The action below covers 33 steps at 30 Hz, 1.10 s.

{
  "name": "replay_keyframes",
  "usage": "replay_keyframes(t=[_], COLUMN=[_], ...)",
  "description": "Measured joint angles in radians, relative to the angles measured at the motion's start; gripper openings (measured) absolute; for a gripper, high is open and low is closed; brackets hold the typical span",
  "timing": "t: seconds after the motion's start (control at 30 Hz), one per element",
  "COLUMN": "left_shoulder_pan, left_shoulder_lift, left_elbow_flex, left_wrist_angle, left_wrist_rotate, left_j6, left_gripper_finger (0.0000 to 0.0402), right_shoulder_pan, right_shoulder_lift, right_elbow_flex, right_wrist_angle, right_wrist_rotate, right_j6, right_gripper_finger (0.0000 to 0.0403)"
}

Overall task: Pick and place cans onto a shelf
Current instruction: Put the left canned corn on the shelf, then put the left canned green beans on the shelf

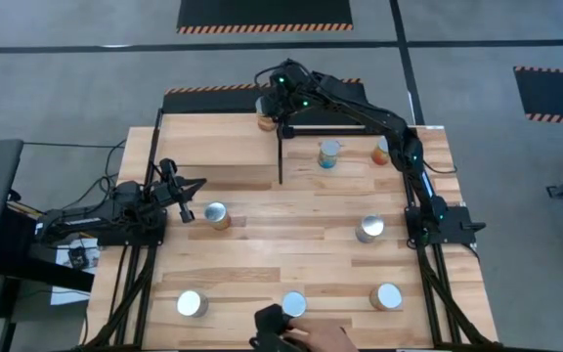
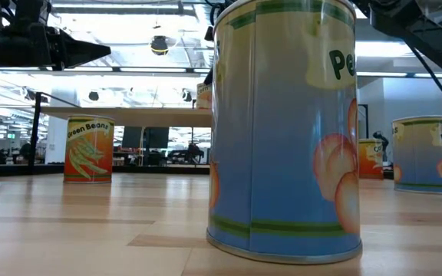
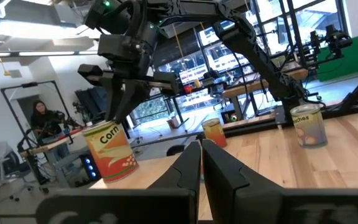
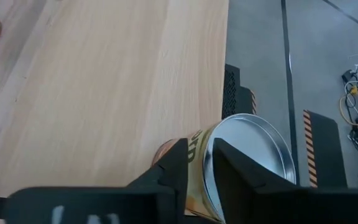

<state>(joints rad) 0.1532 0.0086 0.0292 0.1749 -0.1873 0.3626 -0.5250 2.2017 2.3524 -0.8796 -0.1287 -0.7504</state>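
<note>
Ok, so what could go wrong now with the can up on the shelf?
1. The corn can at the right gripper stands right by the shelf edge; a nudge might tip it off.
2. A person's hand is at the table near edge beside another can; an arm reaching there could bump it.
The left gripper waits at the table's left side.

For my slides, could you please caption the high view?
Right gripper over a can on the shelf; left gripper waits beside another can.
</note>
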Motion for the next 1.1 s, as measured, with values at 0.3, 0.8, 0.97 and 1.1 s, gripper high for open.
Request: replay_keyframes(t=[0.3,0.8,0.97,1.1], left_shoulder_pan=[0.0,0.0,0.0,0.0], left_shoulder_lift=[0.0,0.0,0.0,0.0], left_elbow_flex=[0.0,0.0,0.0,0.0], left_wrist_angle=[0.002,-0.005,-0.005,-0.007], left_wrist_rotate=[0.0,0.001,0.002,0.016], left_j6=[0.0,0.018,0.018,0.004], left_gripper_finger=[0.0009,0.0009,0.0009,0.0009], right_shoulder_pan=[0.056,0.112,0.16,0.183], right_shoulder_lift=[-0.076,-0.163,-0.274,-0.364], right_elbow_flex=[0.002,-0.241,-0.598,-0.89], right_wrist_angle=[0.007,0.118,0.608,1.028], right_wrist_rotate=[0.076,-0.208,-0.214,-0.168], right_j6=[-0.013,0.07,0.161,0.285], right_gripper_finger=[0.0105,0.0004,0.0003,0.0003])
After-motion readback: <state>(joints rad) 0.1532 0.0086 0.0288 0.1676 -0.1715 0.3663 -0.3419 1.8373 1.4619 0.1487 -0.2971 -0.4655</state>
